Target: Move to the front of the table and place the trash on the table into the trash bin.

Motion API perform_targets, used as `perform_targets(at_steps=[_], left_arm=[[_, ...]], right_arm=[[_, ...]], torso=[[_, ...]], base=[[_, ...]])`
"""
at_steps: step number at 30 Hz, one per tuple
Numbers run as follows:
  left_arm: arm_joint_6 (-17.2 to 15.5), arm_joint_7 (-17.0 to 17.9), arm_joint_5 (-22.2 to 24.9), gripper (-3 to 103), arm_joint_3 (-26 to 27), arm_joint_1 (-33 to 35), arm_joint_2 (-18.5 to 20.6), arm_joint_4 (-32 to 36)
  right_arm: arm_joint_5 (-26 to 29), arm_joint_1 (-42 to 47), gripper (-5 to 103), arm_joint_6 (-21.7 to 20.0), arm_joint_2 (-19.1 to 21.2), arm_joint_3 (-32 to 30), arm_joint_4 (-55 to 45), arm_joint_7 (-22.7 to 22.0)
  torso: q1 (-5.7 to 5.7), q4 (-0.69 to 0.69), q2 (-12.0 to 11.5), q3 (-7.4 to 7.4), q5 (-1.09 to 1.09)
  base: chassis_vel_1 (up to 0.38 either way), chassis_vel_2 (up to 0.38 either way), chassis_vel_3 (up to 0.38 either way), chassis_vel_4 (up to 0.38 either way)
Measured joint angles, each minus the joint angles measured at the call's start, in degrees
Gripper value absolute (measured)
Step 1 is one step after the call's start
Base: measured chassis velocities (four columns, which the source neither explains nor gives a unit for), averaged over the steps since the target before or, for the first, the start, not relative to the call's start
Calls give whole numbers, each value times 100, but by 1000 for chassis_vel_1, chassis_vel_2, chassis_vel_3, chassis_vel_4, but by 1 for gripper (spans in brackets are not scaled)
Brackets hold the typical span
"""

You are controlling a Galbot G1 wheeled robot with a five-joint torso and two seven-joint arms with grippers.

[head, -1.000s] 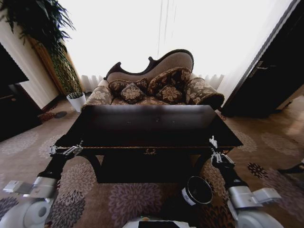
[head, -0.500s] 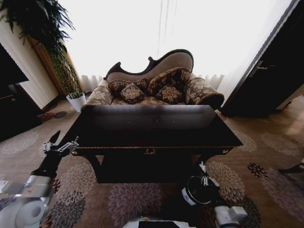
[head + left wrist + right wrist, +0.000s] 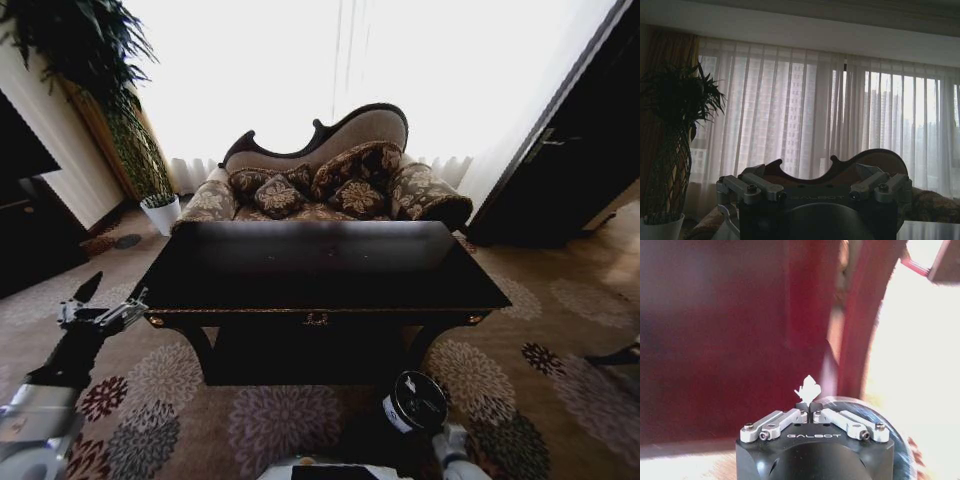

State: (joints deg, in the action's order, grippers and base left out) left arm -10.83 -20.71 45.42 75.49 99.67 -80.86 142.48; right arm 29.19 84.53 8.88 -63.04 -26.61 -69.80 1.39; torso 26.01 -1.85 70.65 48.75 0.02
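The dark glossy table (image 3: 320,265) stands straight ahead, its gold ornament at front centre. The black round trash bin (image 3: 415,400) sits on the carpet below the table's front right. In the right wrist view my right gripper (image 3: 808,407) is shut on a white crumpled paper scrap (image 3: 807,388) of the trash, just by the bin's dark rim (image 3: 895,440), with the table's reddish wood (image 3: 715,340) behind. The right arm (image 3: 450,445) shows low beside the bin. My left gripper (image 3: 105,298) hangs open off the table's front left corner, holding nothing.
An ornate sofa (image 3: 330,180) with patterned cushions stands behind the table. A tall plant in a white pot (image 3: 160,212) is at the back left. A dark cabinet stands at the left, a dark door at the right. Patterned carpet (image 3: 270,420) spreads in front.
My right arm has dropped from the table's front right corner down to the bin. My left arm has swung outward to the left, away from the table.
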Motion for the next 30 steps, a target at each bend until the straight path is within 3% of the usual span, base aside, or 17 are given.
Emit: perform_targets(at_steps=[9, 23, 27, 30], left_arm=[[-9, 6, -43, 100, 121, 316, -126, 90], [-10, 6, -55, 100, 329, 479, -94, 85], [-9, 5, -32, 100, 358, 485, -69, 79], [-7, 5, -27, 100, 359, 464, -47, 42]], right_arm=[[-22, -1052, 1, 19, 240, 413, 2003, 285], [-198, -1952, -2, -4, 14, 667, 2772, 490], [-379, -2054, 7, -19, -13, 666, 2907, 514], [-487, -2063, 22, -34, -13, 628, 2976, 530]], torso=[[0, -2, 0, 0, -2], [0, -1, 0, 0, -4], [0, 0, 0, 0, -3], [0, -1, 0, 0, -4]], base=[[0, 0, 0, 0], [0, 0, 0, 0], [0, 0, 0, 0], [0, 0, 0, 0]])
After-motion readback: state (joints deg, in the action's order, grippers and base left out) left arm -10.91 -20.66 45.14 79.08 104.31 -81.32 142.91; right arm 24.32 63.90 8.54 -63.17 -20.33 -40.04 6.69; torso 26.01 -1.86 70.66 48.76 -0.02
